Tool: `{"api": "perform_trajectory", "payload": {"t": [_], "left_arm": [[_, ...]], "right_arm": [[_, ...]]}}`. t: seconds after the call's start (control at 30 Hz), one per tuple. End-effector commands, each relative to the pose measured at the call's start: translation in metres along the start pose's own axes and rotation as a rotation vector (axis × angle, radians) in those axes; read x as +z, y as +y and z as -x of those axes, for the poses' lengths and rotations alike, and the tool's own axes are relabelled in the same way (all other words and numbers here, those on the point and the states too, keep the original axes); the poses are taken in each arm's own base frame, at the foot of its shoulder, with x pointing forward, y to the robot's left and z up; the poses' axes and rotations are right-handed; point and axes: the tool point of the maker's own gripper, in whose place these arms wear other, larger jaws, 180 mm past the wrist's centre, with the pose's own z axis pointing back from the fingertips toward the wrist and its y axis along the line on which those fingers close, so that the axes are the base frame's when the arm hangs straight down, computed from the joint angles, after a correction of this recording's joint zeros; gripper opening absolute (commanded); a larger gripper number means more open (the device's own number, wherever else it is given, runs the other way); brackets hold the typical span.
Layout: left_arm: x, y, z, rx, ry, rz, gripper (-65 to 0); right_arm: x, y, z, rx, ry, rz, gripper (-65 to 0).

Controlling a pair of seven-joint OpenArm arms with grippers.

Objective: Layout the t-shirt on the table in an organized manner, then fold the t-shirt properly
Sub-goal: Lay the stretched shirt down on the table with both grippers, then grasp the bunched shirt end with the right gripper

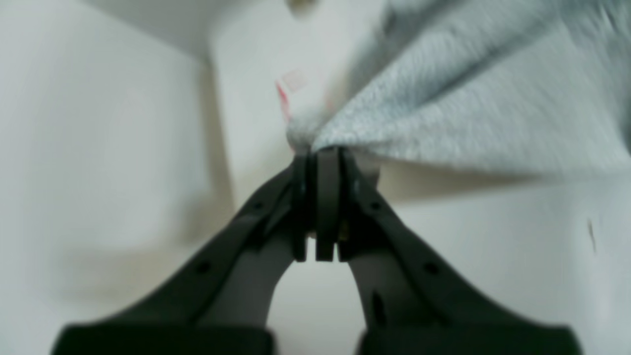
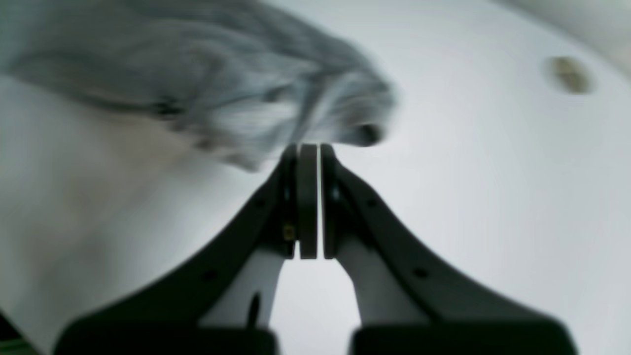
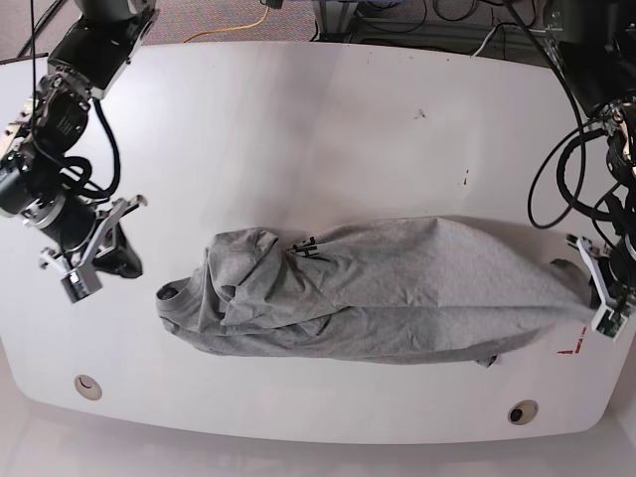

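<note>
The heather-grey t-shirt (image 3: 397,288) lies in a long wrinkled bundle across the front half of the white table (image 3: 298,129), collar end to the left, a bit of black lettering showing. My left gripper (image 3: 579,283) at the shirt's right end is shut on a pinch of its fabric; the left wrist view shows the t-shirt (image 1: 468,113) fanning out from the closed left gripper (image 1: 320,153). My right gripper (image 3: 127,263) hovers left of the collar end, shut and holding nothing. In the right wrist view the t-shirt (image 2: 222,88) lies blurred just beyond the closed right gripper (image 2: 308,148).
A red corner mark (image 3: 573,348) lies on the table by the left gripper. Round holes sit near the front edge at left (image 3: 86,386) and right (image 3: 522,410). Small dark specks (image 3: 464,179) dot the back right. Cables hang behind the table's far edge.
</note>
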Motion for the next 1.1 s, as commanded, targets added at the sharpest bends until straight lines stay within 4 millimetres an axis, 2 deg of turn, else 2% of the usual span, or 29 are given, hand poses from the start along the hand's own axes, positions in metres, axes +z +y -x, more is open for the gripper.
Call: {"api": "perform_trajectory", "payload": {"t": [0.0, 0.03, 0.13, 0.23, 0.33, 0.4, 0.47, 0.63, 0.8, 0.93, 1.07], "left_arm": [[0.002, -0.004, 0.011, -0.015, 0.018, 0.004, -65.0], [0.000, -0.011, 0.017, -0.014, 0.031, 0.021, -65.0], [-0.004, -0.032, 0.034, -0.001, 0.067, 0.071, -65.0], [-0.004, -0.042, 0.050, 0.008, 0.104, 0.094, -65.0], [-0.005, -0.054, 0.057, 0.029, 0.113, 0.119, -65.0], [-0.006, -0.060, 0.060, 0.036, 0.120, 0.133, -65.0], [-0.006, -0.065, 0.065, 0.036, 0.132, 0.143, -65.0], [-0.005, -0.072, 0.077, 0.033, 0.161, 0.163, -65.0], [-0.005, -0.075, 0.080, 0.031, 0.170, 0.168, -65.0], [-0.004, -0.079, 0.087, 0.030, 0.189, 0.178, -65.0], [-0.004, -0.079, 0.088, 0.030, 0.190, 0.178, -65.0]], "right_arm": [[0.001, 0.006, -0.004, 0.000, -0.040, -0.011, -63.9], [0.000, 0.008, -0.001, -0.008, -0.040, -0.017, -62.5], [-0.005, 0.019, 0.007, -0.044, -0.038, -0.044, -52.3], [-0.011, 0.030, 0.011, -0.076, -0.044, -0.068, -36.6], [-0.015, 0.037, 0.012, -0.096, -0.054, -0.084, -23.3], [-0.017, 0.039, 0.012, -0.103, -0.056, -0.089, -17.0], [-0.022, 0.043, 0.015, -0.101, -0.036, -0.094, -13.8], [-0.044, 0.048, 0.022, -0.092, 0.024, -0.092, -13.3], [-0.075, 0.068, 0.030, -0.058, 0.069, -0.128, -13.3], [-0.097, 0.076, 0.025, -0.001, 0.102, -0.140, -13.3], [-0.114, 0.074, 0.021, -0.026, 0.115, -0.160, -13.3]]}}
